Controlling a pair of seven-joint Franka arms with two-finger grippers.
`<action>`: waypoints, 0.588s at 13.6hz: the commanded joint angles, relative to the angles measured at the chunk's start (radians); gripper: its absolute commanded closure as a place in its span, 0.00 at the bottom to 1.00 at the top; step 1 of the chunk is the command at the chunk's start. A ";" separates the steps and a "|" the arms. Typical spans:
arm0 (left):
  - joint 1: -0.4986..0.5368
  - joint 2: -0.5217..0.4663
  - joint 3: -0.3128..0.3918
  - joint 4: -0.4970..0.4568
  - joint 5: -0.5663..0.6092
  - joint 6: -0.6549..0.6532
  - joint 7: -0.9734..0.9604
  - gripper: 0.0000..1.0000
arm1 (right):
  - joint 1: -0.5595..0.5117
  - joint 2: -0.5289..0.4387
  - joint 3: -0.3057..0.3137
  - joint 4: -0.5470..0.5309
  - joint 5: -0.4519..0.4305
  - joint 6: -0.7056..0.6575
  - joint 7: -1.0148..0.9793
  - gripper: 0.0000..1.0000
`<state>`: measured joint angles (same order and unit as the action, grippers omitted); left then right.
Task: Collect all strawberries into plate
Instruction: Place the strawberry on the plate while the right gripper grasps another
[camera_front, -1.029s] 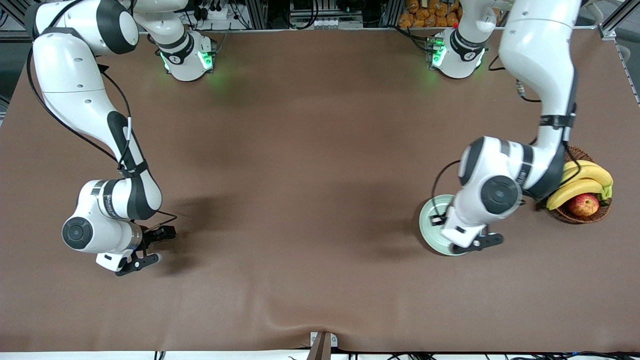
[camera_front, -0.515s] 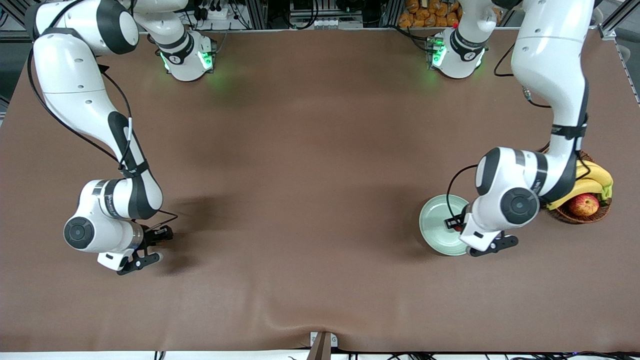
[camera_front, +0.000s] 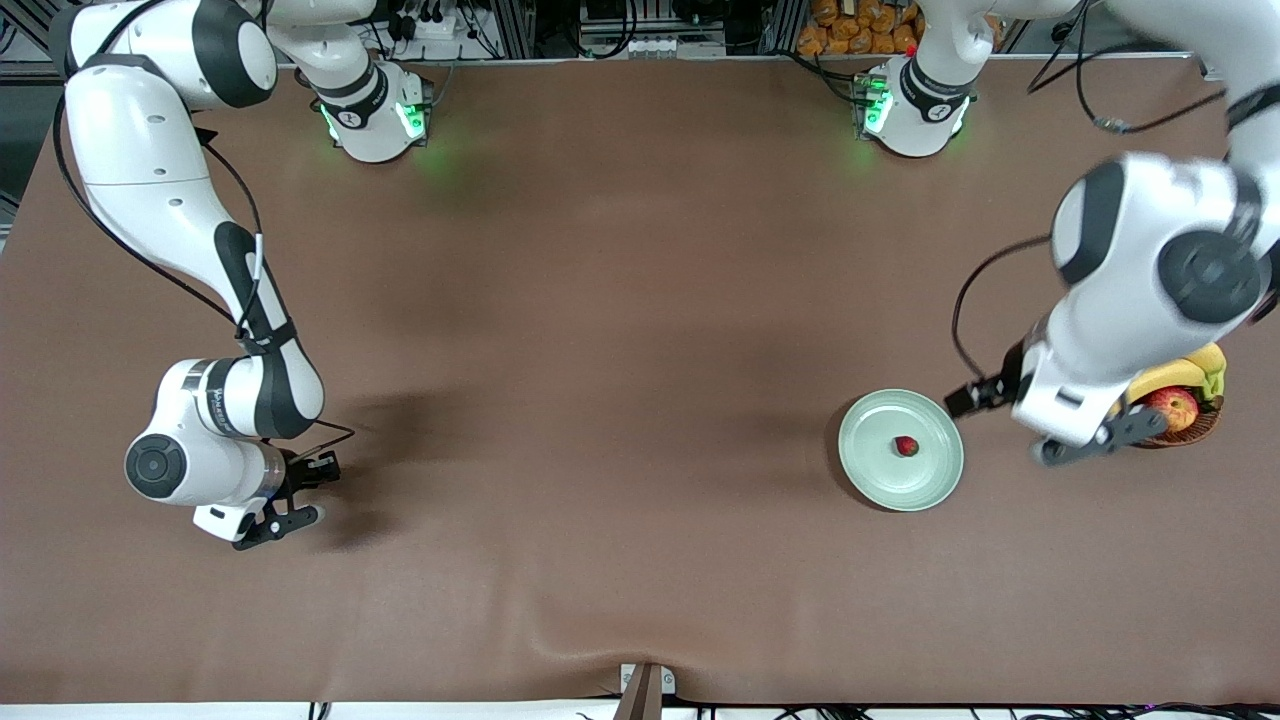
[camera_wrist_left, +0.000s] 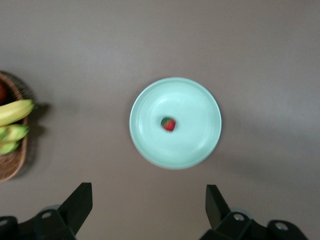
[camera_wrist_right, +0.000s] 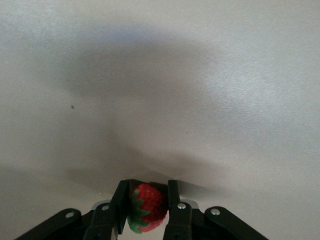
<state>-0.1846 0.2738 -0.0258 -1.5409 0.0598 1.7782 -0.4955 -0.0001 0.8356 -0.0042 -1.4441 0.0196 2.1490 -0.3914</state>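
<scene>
One strawberry (camera_front: 906, 446) lies in the plate (camera_front: 862, 470), beside the basket (camera_front: 1190, 430).

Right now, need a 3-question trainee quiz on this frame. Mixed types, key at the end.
1. True or false: one strawberry lies on the plate.
2. The right claw is: A) open over the basket, B) shut on a strawberry, C) holding an apple.
3. Fill in: the left claw is open, up between the plate and the ____.

Key: 1 true. 2 B. 3 basket.
</scene>
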 joint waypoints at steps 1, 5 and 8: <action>0.001 -0.083 -0.028 -0.022 0.006 -0.095 0.003 0.00 | 0.002 -0.055 0.012 -0.009 0.003 -0.041 -0.006 1.00; 0.001 -0.082 -0.092 -0.007 0.005 -0.111 0.000 0.00 | 0.014 -0.124 0.030 -0.007 -0.003 -0.043 -0.017 1.00; 0.016 -0.081 -0.085 0.011 -0.008 -0.111 0.037 0.00 | 0.122 -0.158 0.035 0.020 -0.009 -0.041 -0.015 1.00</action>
<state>-0.1866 0.1954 -0.1142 -1.5470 0.0594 1.6759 -0.4937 0.0481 0.7098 0.0331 -1.4262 0.0192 2.1213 -0.4045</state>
